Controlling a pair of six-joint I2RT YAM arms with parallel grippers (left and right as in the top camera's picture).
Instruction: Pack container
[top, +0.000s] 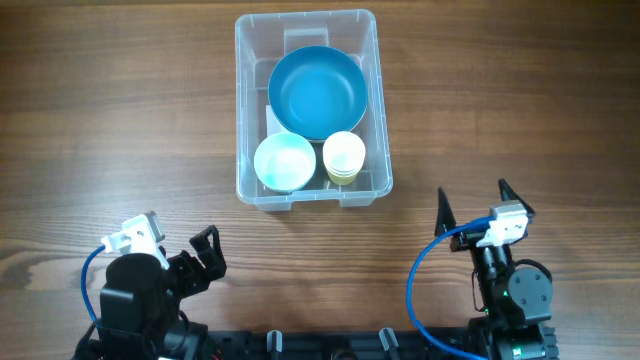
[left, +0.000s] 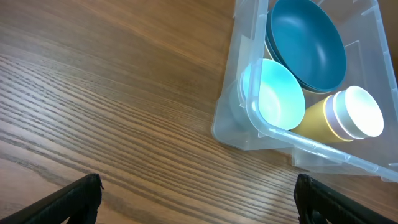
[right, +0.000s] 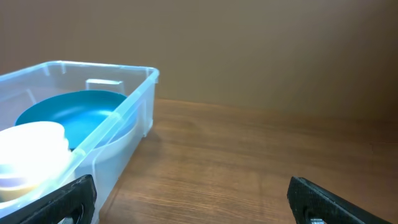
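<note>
The left gripper (left: 199, 198) and right gripper (top: 474, 205) gape empty at the near edge. The clear rectangular plastic container (top: 243, 120) sits beyond, midway between them.

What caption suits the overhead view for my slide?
Clear container packed with a blue bowl, white bowl and yellow cup.

Wooden table (top: 120, 130), teal bowl (top: 317, 92), white bowl (top: 285, 162), yellow cup (top: 344, 156).
</note>
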